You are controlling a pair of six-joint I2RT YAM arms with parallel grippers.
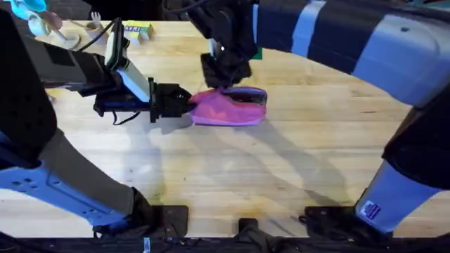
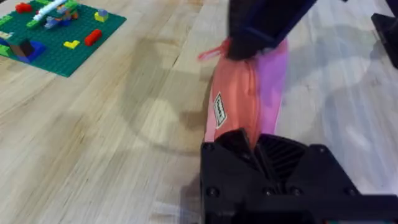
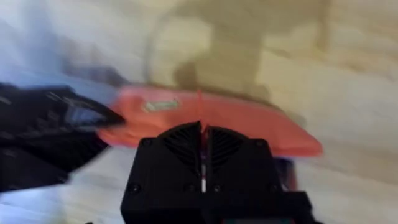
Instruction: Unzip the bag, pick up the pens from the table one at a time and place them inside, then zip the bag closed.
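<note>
Pink fabric marks the pencil pouch, which lies lengthwise near the middle of the light wooden counter. A bluish-grey strip shows along its far edge in the overhead view, so the zipper may be partly open, though this is hard to confirm.

The left tool reaches in from the left and pinches the pouch's left end, its black fingers pressed onto the fabric. The right tool comes down from above onto the pouch's top edge. In its wrist view the fingers sit pressed together over the pink fabric at a thin pink strand, probably the zipper pull.

The step appears to be working the zipper. To do it well, the left tool should anchor its end firmly while the right draws the pull straight along the zipper line, keeping the fabric taut so the slider does not snag.

A green building-brick board with small coloured parts sits well apart. The arms shade the pouch and crowd each other closely.
</note>
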